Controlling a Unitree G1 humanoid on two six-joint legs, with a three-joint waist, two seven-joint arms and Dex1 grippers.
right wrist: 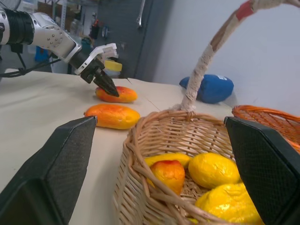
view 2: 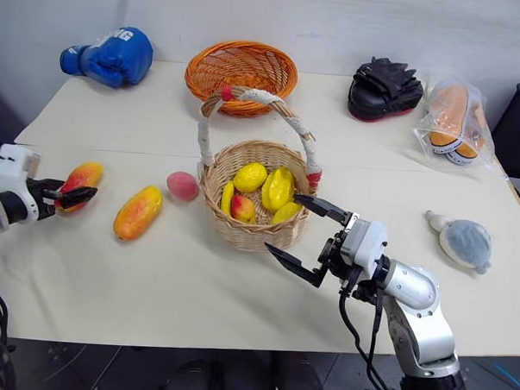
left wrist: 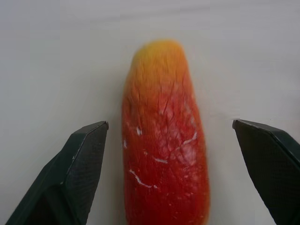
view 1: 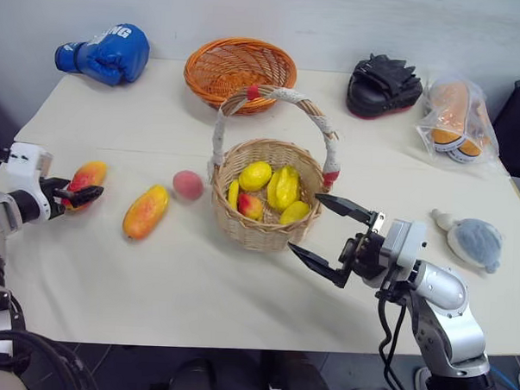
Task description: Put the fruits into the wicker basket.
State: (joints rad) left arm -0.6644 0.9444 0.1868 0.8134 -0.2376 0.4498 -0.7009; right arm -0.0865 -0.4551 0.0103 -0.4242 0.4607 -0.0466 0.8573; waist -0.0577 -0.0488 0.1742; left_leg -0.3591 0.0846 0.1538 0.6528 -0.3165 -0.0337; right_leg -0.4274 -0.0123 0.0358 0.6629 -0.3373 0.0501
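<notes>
Black fingers of the left gripper (view 1: 80,193) are spread around a mango (view 1: 87,178); the right gripper (view 1: 320,239) is held agape beside the wicker basket (view 1: 263,230).

A pale tabletop (view 1: 239,289) carries the wicker basket (view 1: 263,217), 2 mangoes (view 1: 146,212) (view 1: 87,178), a peach (view 1: 188,185), an orange woven bowl (view 1: 239,71), a blue boxing glove (view 1: 106,54), a black mitt (view 1: 384,86), a bagged item (view 1: 456,120) and a grey-blue plush toy (view 1: 474,240)
</notes>
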